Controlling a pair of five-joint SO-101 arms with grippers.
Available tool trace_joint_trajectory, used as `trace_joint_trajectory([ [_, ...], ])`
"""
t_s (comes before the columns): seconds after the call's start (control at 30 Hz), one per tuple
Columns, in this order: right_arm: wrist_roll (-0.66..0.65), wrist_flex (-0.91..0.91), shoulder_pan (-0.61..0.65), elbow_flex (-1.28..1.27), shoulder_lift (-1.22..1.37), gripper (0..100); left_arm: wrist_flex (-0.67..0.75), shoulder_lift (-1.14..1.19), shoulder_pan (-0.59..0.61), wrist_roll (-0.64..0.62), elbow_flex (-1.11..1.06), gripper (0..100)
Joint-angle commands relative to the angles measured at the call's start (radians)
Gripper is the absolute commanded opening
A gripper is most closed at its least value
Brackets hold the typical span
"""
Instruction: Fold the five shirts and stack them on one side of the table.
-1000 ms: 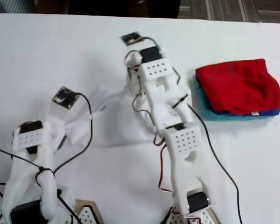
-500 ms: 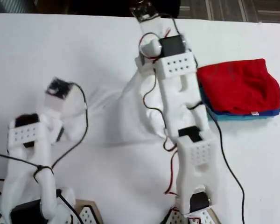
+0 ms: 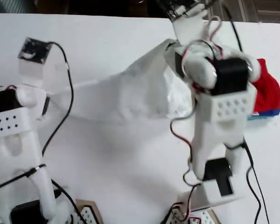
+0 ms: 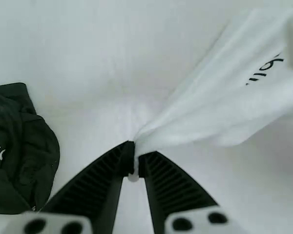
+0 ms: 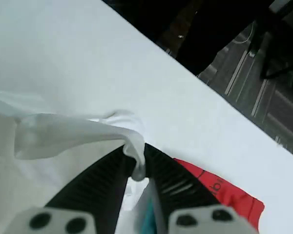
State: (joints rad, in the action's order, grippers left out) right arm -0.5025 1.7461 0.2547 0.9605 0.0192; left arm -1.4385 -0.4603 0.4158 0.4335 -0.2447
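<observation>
Left gripper (image 4: 136, 163): clenching an edge of the white shirt (image 3: 130, 93), at the end farthest from the folded stack (image 3: 267, 100).
Right gripper (image 5: 138, 171): pinching a bunched fold of the white shirt, at the end nearest the folded stack.
White shirt: hanging stretched between the two grippers, sagging onto the table (image 3: 107, 42) beside the folded stack.
Folded stack: lying on the table, red shirt (image 3: 268, 86) on top, right arm partly covering it.
Black shirt (image 4: 19, 146): lying crumpled near the left gripper.
</observation>
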Motion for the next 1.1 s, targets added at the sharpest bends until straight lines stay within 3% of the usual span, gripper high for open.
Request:
trace_joint_trajectory([
  [0.0,-0.014,0.016,-0.002,0.009,-0.11,1.9,-0.08,-0.035,0.003,-0.014,0.153,3],
  [0.37,-0.035,0.016,-0.001,0.011,-0.321,1.9,-0.341,-0.035,0.005,-0.014,0.622,3],
  [0.47,-0.041,0.016,-0.001,0.011,-0.406,1.9,-0.347,-0.058,0.011,-0.014,0.704,3],
  [1.07,-0.037,0.018,-0.001,0.003,-0.742,1.9,-0.345,-0.491,0.009,-0.009,0.564,3],
])
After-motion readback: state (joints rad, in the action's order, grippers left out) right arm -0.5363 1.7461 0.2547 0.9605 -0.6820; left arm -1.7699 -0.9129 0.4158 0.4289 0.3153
